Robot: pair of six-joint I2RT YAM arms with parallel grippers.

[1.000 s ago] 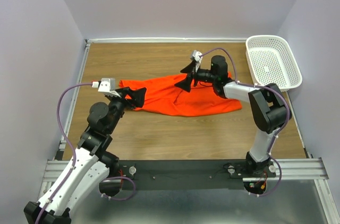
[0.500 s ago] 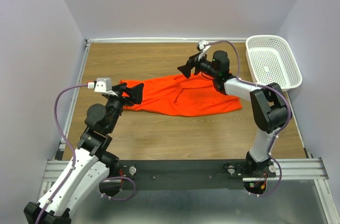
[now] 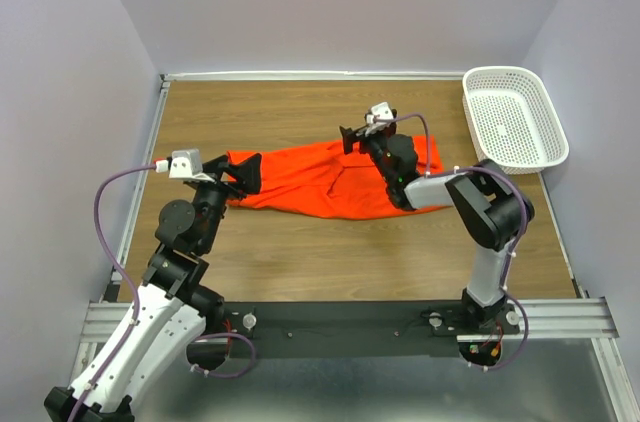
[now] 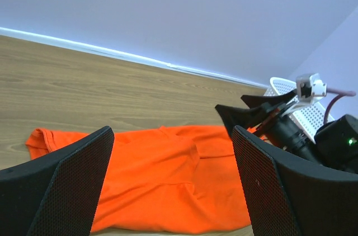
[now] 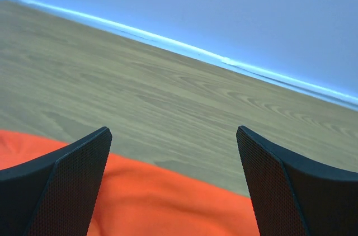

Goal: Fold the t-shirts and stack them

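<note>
one orange-red shirt (image 3: pixel 330 182) lies on the bench (image 3: pixel 300 252), stretched left to right across the middle of the wood, well clear of the near edge and of the far edge. it is not folded neatly: it lies loose and mostly flat, with creases and a ridge running through its centre. its left end tapers to a narrow tip and its right end is broader, reaching toward the right side of the bench.

the left gripper (image 3: pixel 246 175) sits at the shirt's left tip, fingers spread wide and pointing right along the cloth. in the left wrist view the two mesh-faced pads (image 4: pixel 67 191) frame the length of the shirt, and nothing is pinched between them. the fingers are well above the cloth and do not touch it.

the right gripper (image 3: pixel 350 137) hangs over the shirt's far edge near its middle, its arm bent back across the cloth's right half. its fingers are spread wide too, and point toward the far left. in the right wrist view there is orange cloth low between the pads (image 5: pixel 61 191) and bare wood beyond, up to the far wall. nothing is gripped.

a white lattice basket (image 3: pixel 512 122) stands in the far right corner, apart from the shirt's right end.
</note>
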